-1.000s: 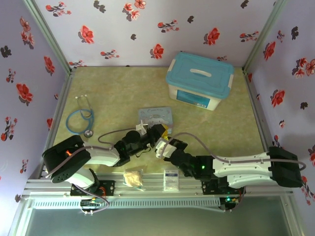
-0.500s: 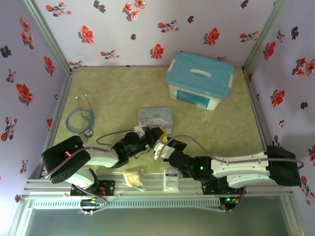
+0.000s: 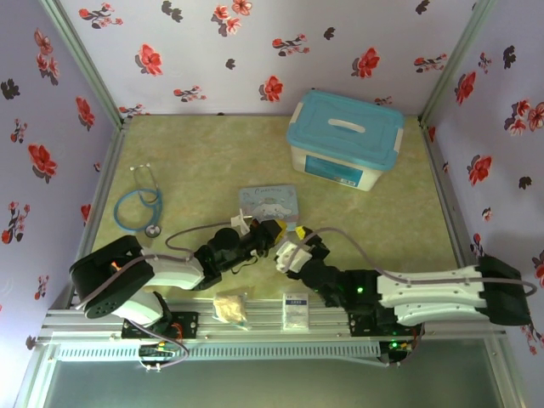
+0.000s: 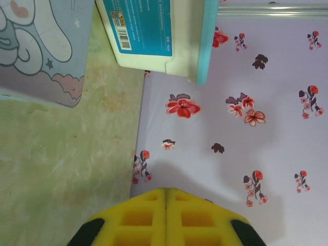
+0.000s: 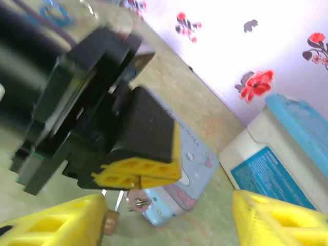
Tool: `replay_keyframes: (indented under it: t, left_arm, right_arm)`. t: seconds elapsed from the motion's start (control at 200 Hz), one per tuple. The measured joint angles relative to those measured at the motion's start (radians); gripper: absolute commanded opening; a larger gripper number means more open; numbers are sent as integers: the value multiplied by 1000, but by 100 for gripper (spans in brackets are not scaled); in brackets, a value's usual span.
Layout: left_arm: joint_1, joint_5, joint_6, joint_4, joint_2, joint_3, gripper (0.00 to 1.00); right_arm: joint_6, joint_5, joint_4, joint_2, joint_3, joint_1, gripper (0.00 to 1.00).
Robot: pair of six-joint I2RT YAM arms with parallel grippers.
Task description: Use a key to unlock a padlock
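From above, the left gripper (image 3: 274, 230) and the right gripper (image 3: 292, 244) are seen tip to tip, just in front of the pale blue tin (image 3: 269, 202). In the left wrist view, the yellow pads (image 4: 138, 220) are pressed flat together. In the right wrist view, the right jaws are spread wide, and the padlock (image 5: 137, 201), a tiny blurred gold lump with a silvery bit, is seen right under the left gripper's closed pads, seemingly pinched. It is judged light, hard and slippery, and best held by its flat sides.
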Motion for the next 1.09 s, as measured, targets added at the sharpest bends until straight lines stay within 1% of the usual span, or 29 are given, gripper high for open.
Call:
replay_keyframes:
  t: [0.05,0.065,0.115,0.195,0.3,0.385,0.505,0.64,0.78,0.965,1.095]
  left_arm:
    - [3,-1,25,-16,-21,0,0]
    - [3,-1,37,-22,-29,0,0]
    - [7,-2,74,-57,-61,2,0]
    - [9,-8,158,-116,-121,11,0]
    - [9,-11,300,-211,-219,39,0]
    - [10,-14,412,-251,-302,56,0]
    - [14,-17,542,-286,-394,57,0]
    - [14,-17,635,-333,-463,57,0]
    - [15,-16,674,-340,-484,56,0]
    - [16,3,681,-341,-481,57,0]
    - [16,6,680,-339,-479,57,0]
  right_arm:
    - [68,-61,-13,-78,-1,-34,77]
    - [110,-84,-18,-107,-2,-55,79]
    - [190,-160,-27,-172,-5,-115,80]
    - [383,-296,-43,-250,-6,-248,80]
    - [614,-509,-34,-256,-9,-403,79]
    - [774,-687,37,-223,-34,-477,75]
    - [940,-890,199,-164,-97,-520,68]
    - [1046,-1026,333,-138,-131,-542,62]
    - [1109,-1120,481,-85,-130,-542,60]
    - [1151,-1199,615,32,-121,-542,49]
    - [1162,-1232,667,69,-108,-542,45]
